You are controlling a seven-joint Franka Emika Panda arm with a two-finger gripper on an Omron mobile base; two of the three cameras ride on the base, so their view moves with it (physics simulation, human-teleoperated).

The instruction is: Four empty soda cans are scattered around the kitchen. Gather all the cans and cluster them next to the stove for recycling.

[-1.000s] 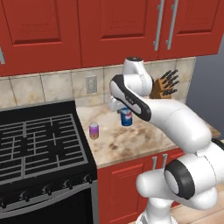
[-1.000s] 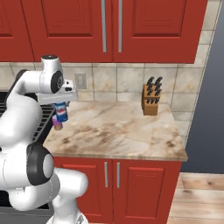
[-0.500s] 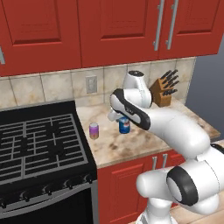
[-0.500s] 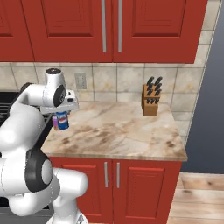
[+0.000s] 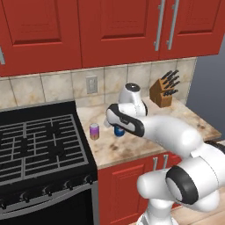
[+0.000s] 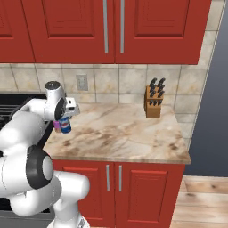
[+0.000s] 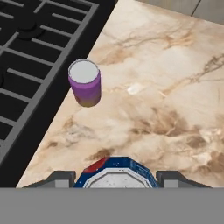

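A cylindrical blue can (image 7: 116,173) with a silvery top is clamped in the gripper (image 7: 116,178) above veined marble counter (image 7: 175,109); purple can (image 7: 85,82) stands upright beside the black grated stove (image 7: 30,57).

Two cans: one purple can (image 5: 94,131) and one blue can (image 6: 65,126). One stove (image 5: 39,149). One knife block (image 5: 163,89), with what looks like about six dark handles, though they are too small to count surely. One wall outlet (image 5: 91,84). One counter (image 6: 129,133). Upper cabinet handles (image 6: 113,26): two side by side and one at the far left. Lower cabinet handles (image 6: 113,177): two side by side. One robot arm (image 5: 162,132).
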